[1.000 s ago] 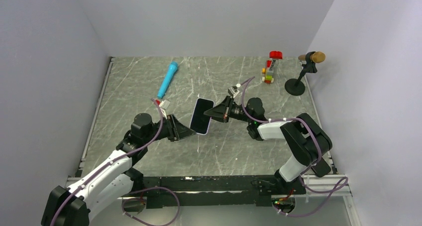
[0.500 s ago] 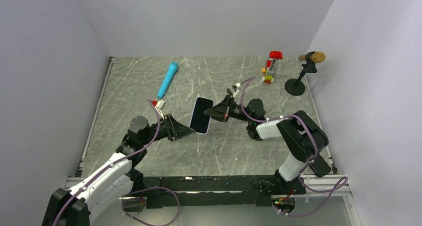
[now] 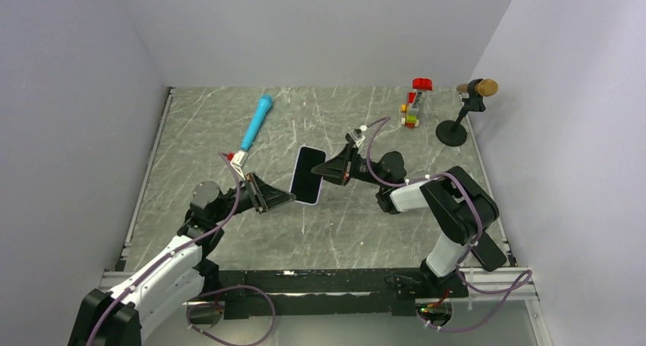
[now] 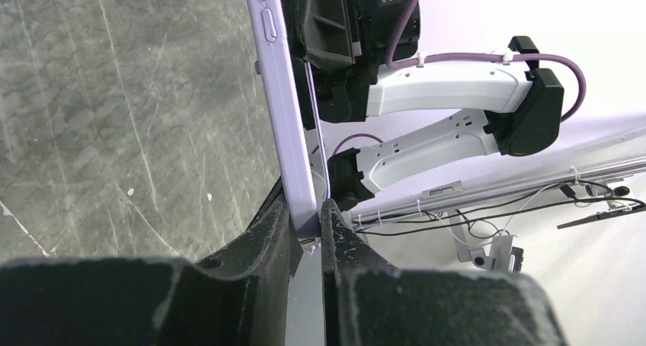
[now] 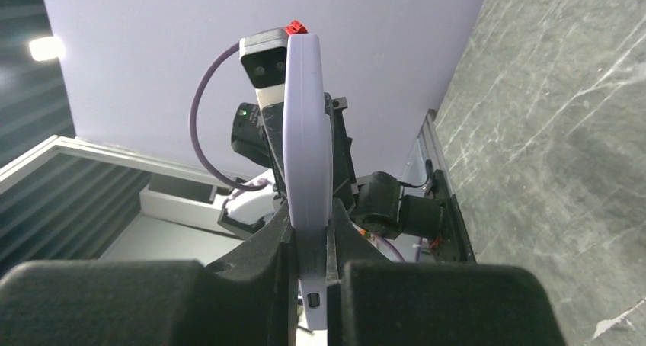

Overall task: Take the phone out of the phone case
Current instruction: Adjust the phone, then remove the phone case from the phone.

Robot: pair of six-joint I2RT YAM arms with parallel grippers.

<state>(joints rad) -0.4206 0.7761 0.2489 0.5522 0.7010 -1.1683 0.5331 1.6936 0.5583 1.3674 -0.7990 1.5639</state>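
Pinching thin, rounded, pale lilac phone case, left claw and right claw clamped on opposite edges

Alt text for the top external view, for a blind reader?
Both arms pinch a black-screened phone in its thin pale lilac case over a grey marbled table: left gripper at the near end, right gripper at the right edge. A blue cylinder lies beyond.
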